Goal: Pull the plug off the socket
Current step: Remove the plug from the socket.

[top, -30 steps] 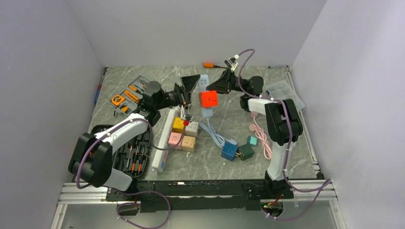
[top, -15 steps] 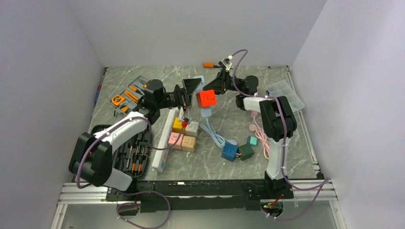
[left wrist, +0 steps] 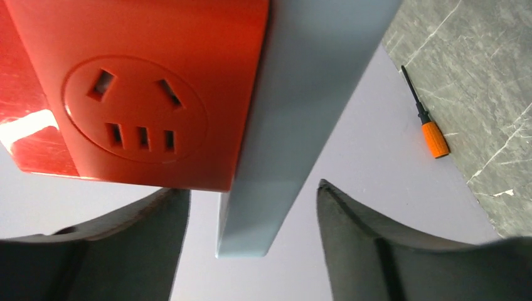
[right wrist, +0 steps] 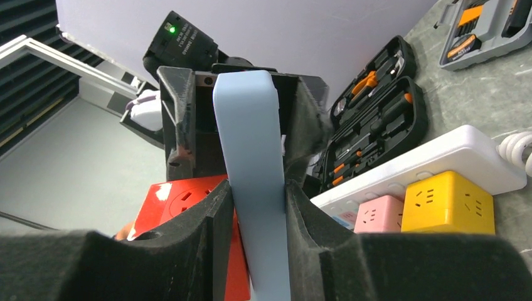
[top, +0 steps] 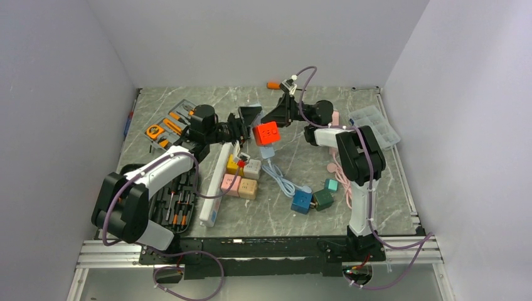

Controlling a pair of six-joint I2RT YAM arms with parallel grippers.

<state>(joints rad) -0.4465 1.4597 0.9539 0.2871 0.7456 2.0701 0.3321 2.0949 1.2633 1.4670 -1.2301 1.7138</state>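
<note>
A red cube plug (top: 266, 133) sits on a light blue socket strip (top: 268, 152), lifted above the table's far middle. My right gripper (top: 276, 115) is shut on the strip; in the right wrist view the strip (right wrist: 251, 157) is pinched between its pads (right wrist: 258, 188), with the red cube (right wrist: 182, 200) at the left. My left gripper (top: 248, 119) is open. In the left wrist view its fingers (left wrist: 113, 251) stand apart on either side of the strip's end (left wrist: 301, 94), beside the red cube (left wrist: 138, 94), without touching.
A white power strip (top: 216, 182) lies below with yellow (top: 234, 164), pink (top: 230, 184) and tan (top: 248, 188) cubes. Blue (top: 301, 199) and green (top: 324, 199) cubes, a pink cable (top: 342, 179), tool cases (top: 169, 197), a clear box (top: 373, 122) and an orange screwdriver (top: 274, 84) lie around.
My right gripper has carried the strip and red cube leftward. The strip's end now sits between my left gripper's open jaws.
</note>
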